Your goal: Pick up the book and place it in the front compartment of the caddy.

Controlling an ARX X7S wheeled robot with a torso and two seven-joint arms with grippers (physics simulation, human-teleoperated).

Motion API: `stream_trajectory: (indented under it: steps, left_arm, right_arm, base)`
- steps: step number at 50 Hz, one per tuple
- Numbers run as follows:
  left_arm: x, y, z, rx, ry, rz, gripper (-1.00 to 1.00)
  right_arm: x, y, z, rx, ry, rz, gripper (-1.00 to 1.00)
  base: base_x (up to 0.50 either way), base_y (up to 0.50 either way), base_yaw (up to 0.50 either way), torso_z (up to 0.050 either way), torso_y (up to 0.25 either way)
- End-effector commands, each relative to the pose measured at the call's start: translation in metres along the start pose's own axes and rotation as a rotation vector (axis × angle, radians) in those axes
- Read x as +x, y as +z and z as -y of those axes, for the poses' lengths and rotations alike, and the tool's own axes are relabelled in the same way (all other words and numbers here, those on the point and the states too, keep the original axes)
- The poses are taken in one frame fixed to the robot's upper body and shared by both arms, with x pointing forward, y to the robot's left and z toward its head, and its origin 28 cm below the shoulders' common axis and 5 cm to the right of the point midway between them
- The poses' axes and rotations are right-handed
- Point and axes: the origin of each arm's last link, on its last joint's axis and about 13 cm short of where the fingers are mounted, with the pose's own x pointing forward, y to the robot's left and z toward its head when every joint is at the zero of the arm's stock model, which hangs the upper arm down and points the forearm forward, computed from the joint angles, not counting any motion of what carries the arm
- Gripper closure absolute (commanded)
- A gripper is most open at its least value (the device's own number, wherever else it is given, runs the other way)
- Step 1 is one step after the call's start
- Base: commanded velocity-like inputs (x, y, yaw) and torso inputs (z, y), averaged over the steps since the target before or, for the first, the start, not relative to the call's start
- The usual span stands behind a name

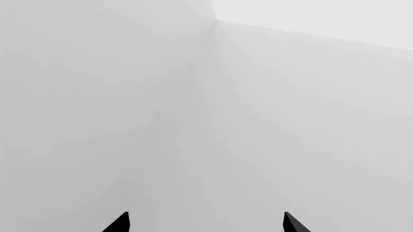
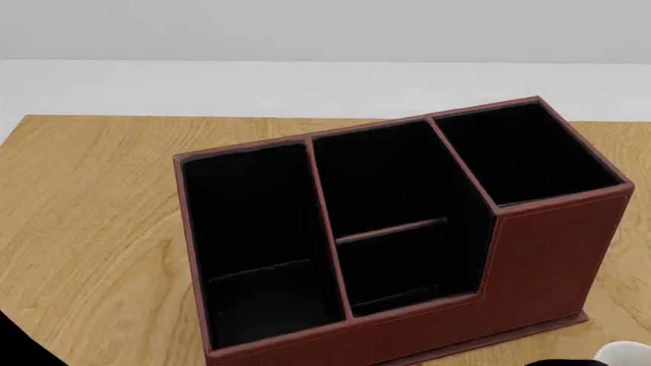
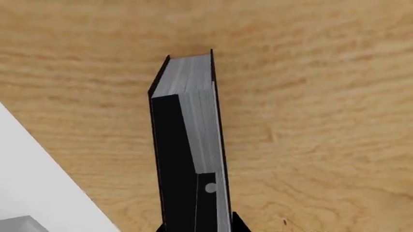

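Observation:
The book (image 3: 192,111) shows edge-on in the right wrist view, with grey page edges between black covers. My right gripper (image 3: 197,225) is shut on it and holds it just above the wooden table (image 3: 310,121). In the head view the red-brown caddy (image 2: 549,259) stands in the middle of the table. Its front compartment (image 2: 407,271) is the low middle pocket behind the stepped-down wall, crossed by a thin brown divider bar (image 2: 392,229). The book is out of sight in the head view, and dark parts of both grippers show at its bottom edges. My left gripper (image 1: 206,223) is open and faces bare grey walls.
A tall wide pocket (image 2: 259,244) lies at the caddy's left and a tall square pocket (image 2: 524,152) at its right. A white object (image 2: 623,353) peeks in at the head view's bottom right corner. The table's edge (image 3: 58,169) shows near the book.

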Motion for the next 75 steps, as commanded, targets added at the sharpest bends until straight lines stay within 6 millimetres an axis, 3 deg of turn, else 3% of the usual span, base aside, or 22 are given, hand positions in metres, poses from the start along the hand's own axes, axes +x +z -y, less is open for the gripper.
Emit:
stream_trajectory:
  steps: [1, 15, 25, 38, 53, 75]
  left_arm:
    - [0.000, 0.000, 0.000, -0.002, 0.000, -0.001, -1.00]
    - [0.000, 0.000, 0.000, -0.003, -0.003, 0.002, -1.00]
    - [0.000, 0.000, 0.000, -0.009, -0.008, 0.001, -1.00]
    - [0.000, 0.000, 0.000, -0.013, -0.010, -0.002, -1.00]
    - [0.000, 0.000, 0.000, -0.017, -0.006, -0.001, -1.00]
    - [0.000, 0.000, 0.000, -0.027, -0.010, -0.001, -1.00]
  right_arm:
    - [0.025, -0.004, -0.009, -0.001, 0.095, -0.011, 1.00]
    - [0.016, -0.010, -0.014, 0.001, 0.086, -0.007, 1.00]
    - [-0.025, -0.010, -0.020, -0.008, 0.000, 0.011, 1.00]
    - [-0.064, -0.017, -0.035, -0.010, -0.112, 0.065, 1.00]
    - [-0.114, -0.023, -0.039, -0.027, -0.287, 0.122, 1.00]
    - [-0.183, -0.018, -0.039, -0.126, -0.607, 0.222, 1.00]
  base:
    - [0.00, 0.00, 0.00, 0.000, 0.000]
    - [0.00, 0.00, 0.00, -0.005, 0.000]
    - [0.00, 0.00, 0.00, -0.001, 0.000]
    - [0.00, 0.00, 0.00, 0.000, 0.000]
    - [0.00, 0.00, 0.00, 0.000, 0.000]
    - [0.00, 0.00, 0.00, 0.000, 0.000]
